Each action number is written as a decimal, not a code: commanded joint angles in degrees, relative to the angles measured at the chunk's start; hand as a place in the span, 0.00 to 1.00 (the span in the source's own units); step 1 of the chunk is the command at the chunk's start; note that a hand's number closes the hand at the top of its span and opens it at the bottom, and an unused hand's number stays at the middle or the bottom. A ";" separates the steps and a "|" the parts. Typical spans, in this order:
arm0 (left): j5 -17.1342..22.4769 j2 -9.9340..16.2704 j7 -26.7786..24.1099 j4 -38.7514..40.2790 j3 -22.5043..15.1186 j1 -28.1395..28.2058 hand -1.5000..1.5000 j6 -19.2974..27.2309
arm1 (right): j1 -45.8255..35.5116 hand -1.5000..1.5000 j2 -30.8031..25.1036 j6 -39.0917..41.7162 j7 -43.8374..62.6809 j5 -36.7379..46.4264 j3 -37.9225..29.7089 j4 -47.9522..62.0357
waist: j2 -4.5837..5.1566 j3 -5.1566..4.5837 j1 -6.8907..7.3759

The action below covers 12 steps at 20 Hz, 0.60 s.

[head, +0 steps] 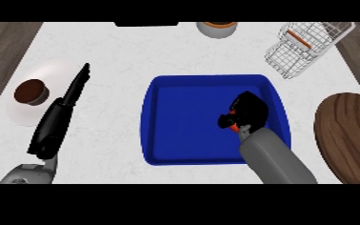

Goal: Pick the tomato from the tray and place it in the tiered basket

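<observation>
Fingers of the right hand (247, 110) curl over the tomato (234, 127), mostly hidden, inside the blue tray (175, 124). Tiered basket (304, 45) sits beyond, up-right, nearer this hand; left hand (60, 114) rests open.

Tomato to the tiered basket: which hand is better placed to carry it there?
Right. The right hand is inside the blue tray, curled over the tomato, and the tiered basket stands on that side. The left hand rests open beside the white plate, far from both.
</observation>
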 commanded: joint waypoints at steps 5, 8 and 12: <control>0.08 0.32 -0.08 -1.12 1.86 3.49 0.50 1.50 | 15.21 1.00 -31.85 -1.54 -15.60 -6.83 -14.81 2.36 | -0.20 0.18 -4.20; 1.01 1.82 -1.32 -0.65 2.70 2.60 0.50 -0.52 | 18.15 1.00 -40.82 -1.62 -25.74 -13.30 -22.23 0.99 | -0.07 0.12 -3.01; 0.89 1.90 0.62 -4.85 1.91 4.91 0.50 -1.03 | 25.12 1.00 -47.39 0.41 -35.43 -23.90 -31.96 -3.54 | -0.44 0.05 -1.99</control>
